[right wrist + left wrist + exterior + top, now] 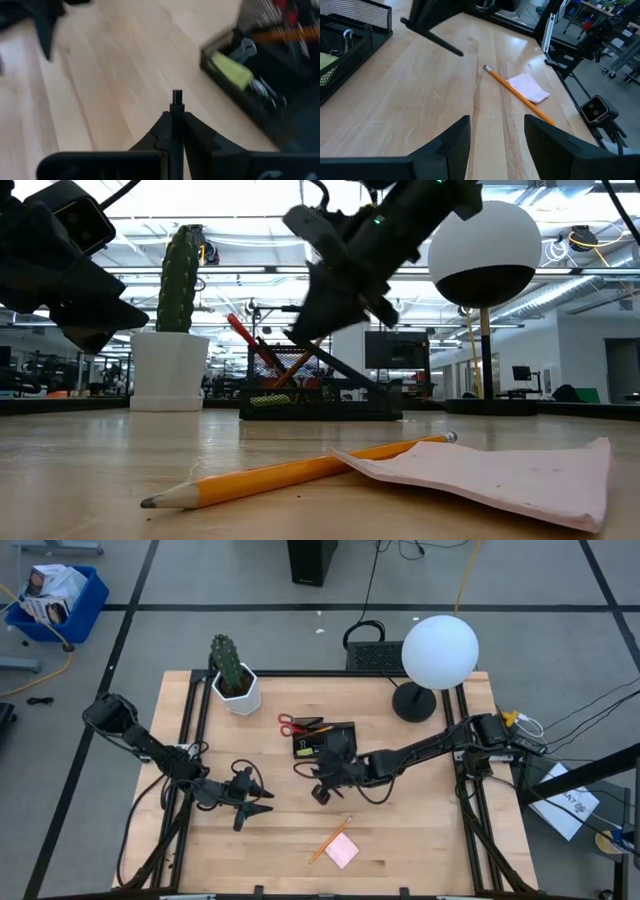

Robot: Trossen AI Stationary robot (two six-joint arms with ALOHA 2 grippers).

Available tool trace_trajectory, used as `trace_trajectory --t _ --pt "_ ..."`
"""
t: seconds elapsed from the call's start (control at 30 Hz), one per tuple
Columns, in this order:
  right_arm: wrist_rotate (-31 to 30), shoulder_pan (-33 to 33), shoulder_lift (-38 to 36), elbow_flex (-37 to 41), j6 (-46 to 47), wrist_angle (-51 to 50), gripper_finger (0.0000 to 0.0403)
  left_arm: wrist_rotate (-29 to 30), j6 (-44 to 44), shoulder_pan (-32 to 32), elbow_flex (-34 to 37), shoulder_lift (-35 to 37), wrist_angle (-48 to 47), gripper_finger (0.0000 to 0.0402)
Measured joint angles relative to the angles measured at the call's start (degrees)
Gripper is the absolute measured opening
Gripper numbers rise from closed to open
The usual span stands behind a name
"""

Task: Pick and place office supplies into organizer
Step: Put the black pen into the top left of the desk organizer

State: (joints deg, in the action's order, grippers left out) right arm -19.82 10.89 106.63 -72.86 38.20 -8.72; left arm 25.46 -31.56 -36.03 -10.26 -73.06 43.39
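The black mesh organizer (325,740) stands mid-table, with red-handled scissors (290,723) sticking out of its far left corner. My right gripper (321,791) hovers just in front of it, shut on a black pen (435,39). An orange pencil (330,838) lies near the front edge, its middle resting against the edge of a pink sticky note. My left gripper (262,802) waits open to the left of the right one, low over the wood with nothing between its fingers. My right gripper pinches the black pen between its two fingers, which lie across it. One end of the pen (177,98) sticks out just past the fingertips. The fingers slant down from the table's right side. The pen hangs tilted, clear of the table.
A white pot with a cactus (235,680) stands at the far left and a globe lamp (437,655) at the far right. A yellow-green pad (230,70) lies inside the organizer. Bare wood lies between the organizer and the pencil.
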Motion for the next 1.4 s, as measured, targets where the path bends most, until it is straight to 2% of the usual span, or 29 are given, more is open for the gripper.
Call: trace_trajectory --t 0.1,0.37,0.47,0.63,1.03,1.4 --pt "-1.71 -0.58 0.02 0.00 -4.24 5.62 0.0019 0.01 0.00 0.00 0.00 0.00 -0.05 0.0189" --pt "-11.87 -3.26 -0.01 -0.04 -21.41 22.43 0.0019 0.01 -0.01 0.00 0.00 0.00 -0.25 0.0189" --pt "-11.86 -5.16 -0.01 -0.04 -26.62 29.90 0.0019 0.01 0.03 0.00 0.01 0.00 -0.27 0.0189" --pt "-12.11 -8.25 -0.03 -0.04 -31.37 36.82 0.0018 0.01 0.17 0.00 0.00 0.00 -0.39 0.0189" --pt "-11.59 -14.34 -0.02 -0.07 -33.27 37.89 0.0018 0.46 0.15 0.00 0.01 0.00 -1.69 0.0189" --pt "-10.11 -15.45 5.45 1.30 -34.58 43.32 0.0018 0.51 -0.01 0.00 0.00 0.00 -1.67 0.0189"
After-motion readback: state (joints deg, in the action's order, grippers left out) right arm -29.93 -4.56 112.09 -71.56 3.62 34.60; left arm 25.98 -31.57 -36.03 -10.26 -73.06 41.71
